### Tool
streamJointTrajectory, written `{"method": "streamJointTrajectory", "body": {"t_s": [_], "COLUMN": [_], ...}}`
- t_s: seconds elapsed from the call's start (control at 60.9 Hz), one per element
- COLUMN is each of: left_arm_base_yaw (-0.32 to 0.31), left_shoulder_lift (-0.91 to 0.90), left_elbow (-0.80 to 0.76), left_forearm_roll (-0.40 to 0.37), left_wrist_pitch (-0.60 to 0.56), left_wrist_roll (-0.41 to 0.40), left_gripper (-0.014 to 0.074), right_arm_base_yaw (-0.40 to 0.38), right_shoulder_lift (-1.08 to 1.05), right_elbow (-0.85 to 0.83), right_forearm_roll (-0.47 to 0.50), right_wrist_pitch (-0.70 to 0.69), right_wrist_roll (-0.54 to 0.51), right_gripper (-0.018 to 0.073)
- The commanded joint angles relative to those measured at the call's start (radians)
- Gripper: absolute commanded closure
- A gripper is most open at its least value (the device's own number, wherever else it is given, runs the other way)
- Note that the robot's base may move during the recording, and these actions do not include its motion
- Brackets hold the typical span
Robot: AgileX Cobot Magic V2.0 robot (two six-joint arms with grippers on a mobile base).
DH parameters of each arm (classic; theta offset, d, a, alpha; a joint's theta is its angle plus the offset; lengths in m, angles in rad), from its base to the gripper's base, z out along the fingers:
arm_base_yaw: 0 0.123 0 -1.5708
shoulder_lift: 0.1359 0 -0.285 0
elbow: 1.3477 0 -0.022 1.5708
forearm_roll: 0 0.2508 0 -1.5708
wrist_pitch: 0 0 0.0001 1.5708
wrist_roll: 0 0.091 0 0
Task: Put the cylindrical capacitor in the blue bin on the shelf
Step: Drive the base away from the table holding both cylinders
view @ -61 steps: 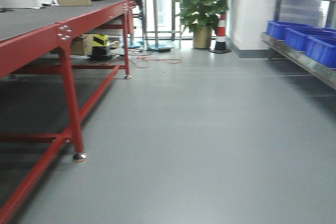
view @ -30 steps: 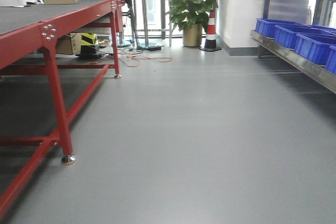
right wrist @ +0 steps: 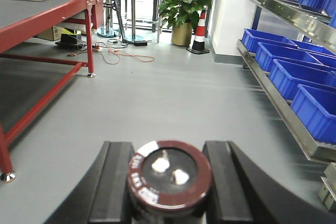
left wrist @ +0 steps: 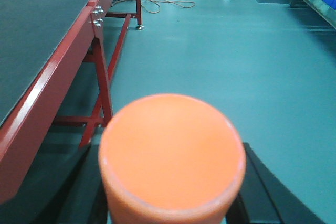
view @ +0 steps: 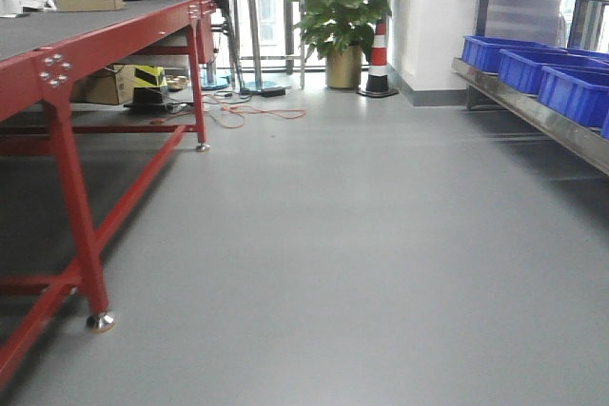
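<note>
Dark brown sleeve, silvery top: the cylindrical capacitor (right wrist: 170, 174) sits clamped between the right jaws, close under the wrist camera. The left jaws hold an orange cylinder (left wrist: 172, 153) (we see only its flat end). The stainless shelf (right wrist: 294, 17) runs along our right with blue bins (right wrist: 299, 77) on it, well apart from the capacitor. A red-framed tabletop (view: 57, 35) stands left, across the grey floor (view: 333, 235).
</note>
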Motion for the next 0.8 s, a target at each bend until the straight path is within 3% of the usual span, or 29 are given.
{"method": "streamJointTrajectory", "body": {"t_s": [0.0,0.788], "left_arm_base_yaw": [-0.006,-0.006], "left_shoulder_lift": [-0.004,-0.004], "left_elbow": [0.000,0.000], "left_forearm_roll": [-0.001,-0.001], "left_wrist_pitch": [-0.026,-0.026], "left_wrist_roll": [-0.002,-0.002], "left_gripper": [0.0707,0.0707], "right_arm_base_yaw": [0.002,0.002], "right_shoulder_lift": [0.000,0.000], "right_elbow": [-0.001,-0.001], "right_forearm_roll": [-0.001,-0.001], "right_wrist_pitch": [-0.028,-0.028], "right_wrist_roll": [-0.004,-0.004], "right_gripper": [0.0659,0.0659]}}
